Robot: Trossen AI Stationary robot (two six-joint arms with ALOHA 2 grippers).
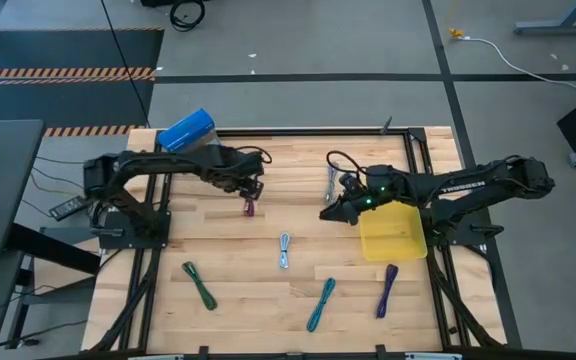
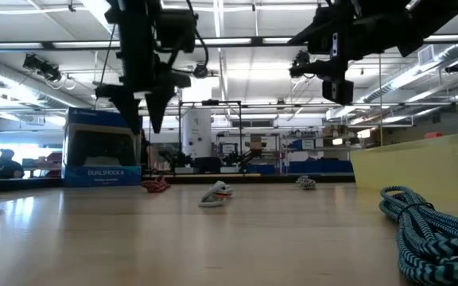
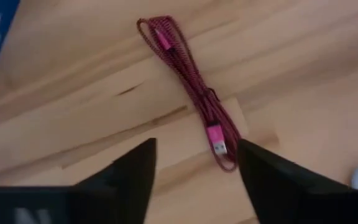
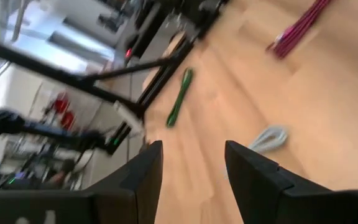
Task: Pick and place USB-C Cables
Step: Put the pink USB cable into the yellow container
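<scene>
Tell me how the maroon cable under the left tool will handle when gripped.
The maroon cable is a slim, braided, folded bundle, so it probably flops and sags at both ends. It looks light. Lying flat on the table, it may slide if the open left tool nudges it.

I see bare wooden tabletop all around the maroon braided cable; the blue box stands near, behind it, and a white cable lies about as close.
</scene>
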